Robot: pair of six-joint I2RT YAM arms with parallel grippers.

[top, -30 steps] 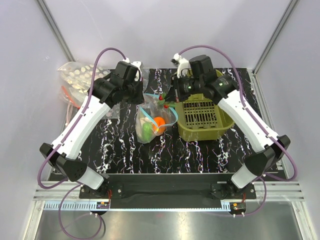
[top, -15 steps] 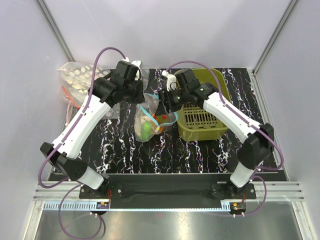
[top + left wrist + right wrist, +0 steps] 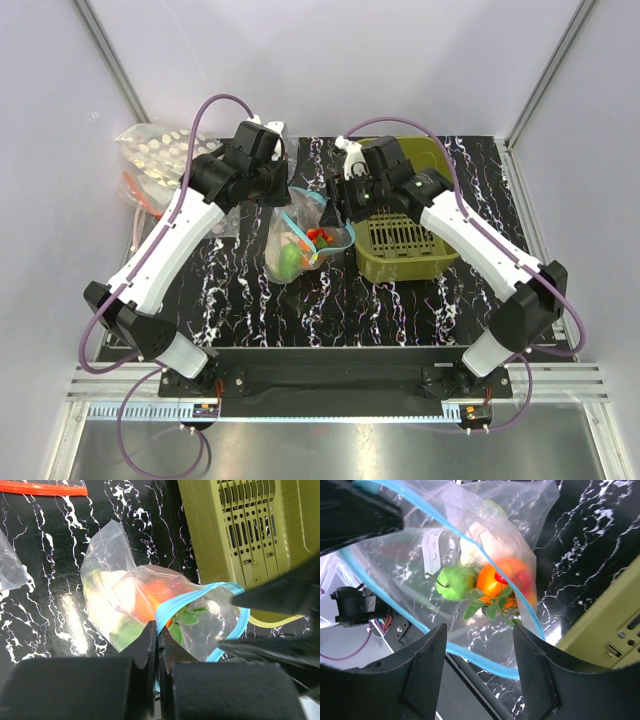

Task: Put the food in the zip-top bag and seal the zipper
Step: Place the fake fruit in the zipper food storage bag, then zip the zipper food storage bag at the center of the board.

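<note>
The zip-top bag [image 3: 300, 245] hangs open over the black marbled table, and my left gripper [image 3: 159, 626] is shut on its teal zipper [image 3: 175, 605], holding the mouth up. Food lies inside: an orange piece [image 3: 495, 580], a green pear-like piece [image 3: 455, 582], a cream piece [image 3: 480, 537] and a red piece with green leaves [image 3: 318, 236]. My right gripper [image 3: 480, 630] is open just above the bag's mouth with nothing between its fingers. Below those fingers the zipper [image 3: 470, 655] curves round. In the top view the right gripper [image 3: 340, 205] sits at the bag's right rim.
An olive-green slotted basket [image 3: 410, 235] stands right of the bag, close under the right arm. At the table's left edge lie a clear bag of white round pieces [image 3: 155, 150] and a clear bag with a red-orange strip [image 3: 45, 487].
The right gripper swung left over the bag's mouth with the red leafy piece, opened and let it drop inside, then drew back slightly right. The left gripper kept its hold.
</note>
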